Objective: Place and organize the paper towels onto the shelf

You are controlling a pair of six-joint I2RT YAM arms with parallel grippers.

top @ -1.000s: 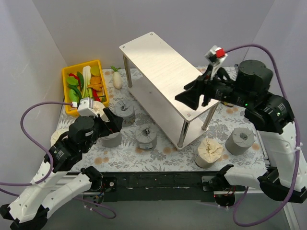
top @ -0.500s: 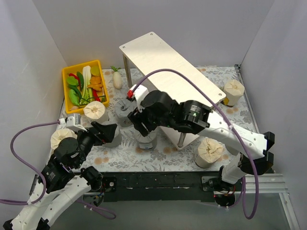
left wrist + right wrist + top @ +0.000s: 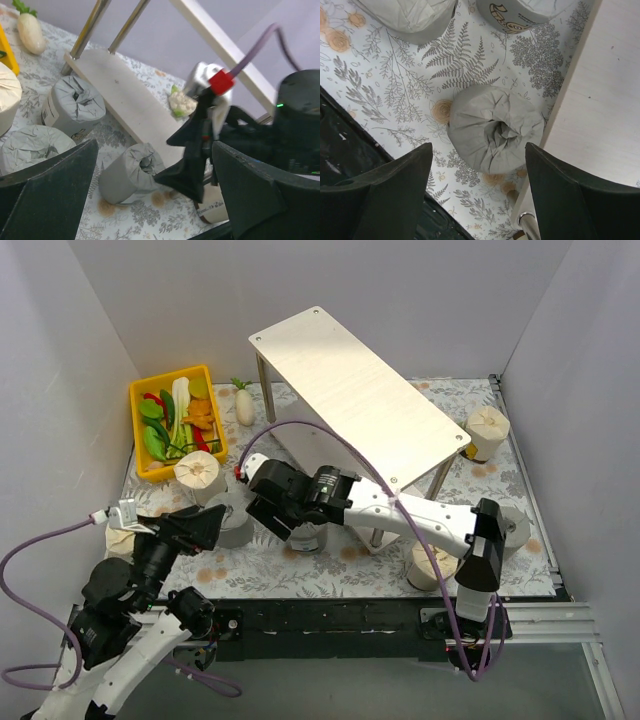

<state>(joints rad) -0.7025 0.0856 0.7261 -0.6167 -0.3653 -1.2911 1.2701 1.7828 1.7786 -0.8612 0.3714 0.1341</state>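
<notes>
Right gripper [image 3: 479, 155] open, empty, poised over grey roll [image 3: 492, 130]. Roll sits just beside shelf [image 3: 600, 90]: descending, one finger may strike it. Left gripper [image 3: 155, 172] wide open, empty.

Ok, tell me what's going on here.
The right gripper hovers open over a grey roll next to the shelf, with nothing held. The left gripper is open too, close to other grey rolls. The shelf's top board carries no rolls yet.
</notes>
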